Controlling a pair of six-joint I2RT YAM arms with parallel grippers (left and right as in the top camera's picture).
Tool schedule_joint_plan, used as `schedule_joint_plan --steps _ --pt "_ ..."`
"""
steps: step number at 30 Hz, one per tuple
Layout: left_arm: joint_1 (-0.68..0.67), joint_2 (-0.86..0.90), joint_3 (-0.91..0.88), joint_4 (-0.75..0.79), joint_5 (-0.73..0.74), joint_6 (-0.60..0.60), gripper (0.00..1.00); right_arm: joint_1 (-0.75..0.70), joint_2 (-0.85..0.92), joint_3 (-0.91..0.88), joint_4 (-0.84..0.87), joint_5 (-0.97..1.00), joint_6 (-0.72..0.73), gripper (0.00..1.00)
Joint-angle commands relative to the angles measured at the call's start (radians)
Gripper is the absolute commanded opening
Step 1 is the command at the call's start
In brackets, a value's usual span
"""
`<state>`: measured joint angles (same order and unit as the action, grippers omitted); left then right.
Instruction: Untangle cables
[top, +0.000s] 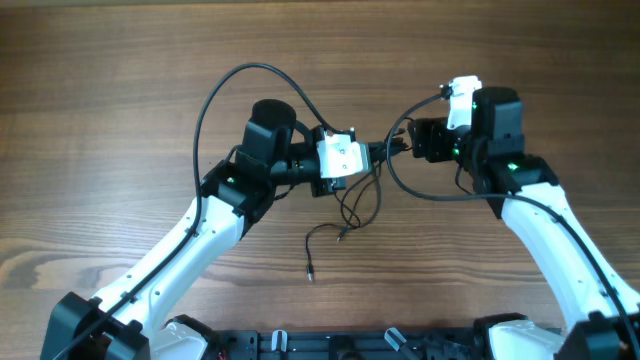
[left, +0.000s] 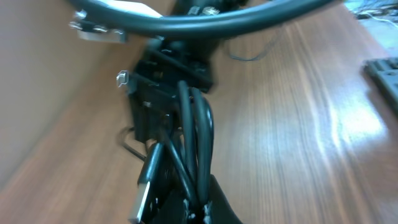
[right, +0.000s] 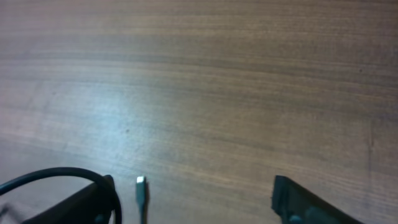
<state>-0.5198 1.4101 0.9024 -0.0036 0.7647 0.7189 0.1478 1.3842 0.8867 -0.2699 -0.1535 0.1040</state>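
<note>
Brown wood-grain tabletop (top: 120, 90). Thin black cables (top: 345, 212) loop loosely at frame centre, pinched by left gripper (top: 378, 152). Right gripper (right: 196, 194) spread wide.

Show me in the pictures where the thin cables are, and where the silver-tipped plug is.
cables (top: 310, 270), overhead view, on the loose lower end of one cord.
plug (right: 140, 184), right wrist view, on its silver tip.

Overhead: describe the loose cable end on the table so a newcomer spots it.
On the wooden table, find the left gripper at centre, with thin cables looping below it. One strand runs down-frame and ends in a tiny plug, alone on bare wood, thinner than the arms' wiring.
</note>
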Motion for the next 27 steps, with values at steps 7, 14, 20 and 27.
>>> schedule_joint_plan --steps 7,14,20,27 --pt "-0.090 -0.013 0.007 -0.171 0.121 0.006 0.04 -0.183 0.018 0.037 0.139 0.063 0.353 0.88" --pt "-0.124 -0.013 0.007 -0.197 0.121 0.006 0.04 -0.486 0.019 0.037 0.093 0.007 0.362 0.84" --pt "-0.123 -0.013 0.007 -0.134 0.113 0.005 0.04 -0.585 0.018 0.037 0.069 -0.137 0.247 0.95" --pt "-0.114 -0.013 0.007 0.050 0.021 -0.374 0.04 -0.545 0.018 0.037 0.094 -0.516 0.157 1.00"
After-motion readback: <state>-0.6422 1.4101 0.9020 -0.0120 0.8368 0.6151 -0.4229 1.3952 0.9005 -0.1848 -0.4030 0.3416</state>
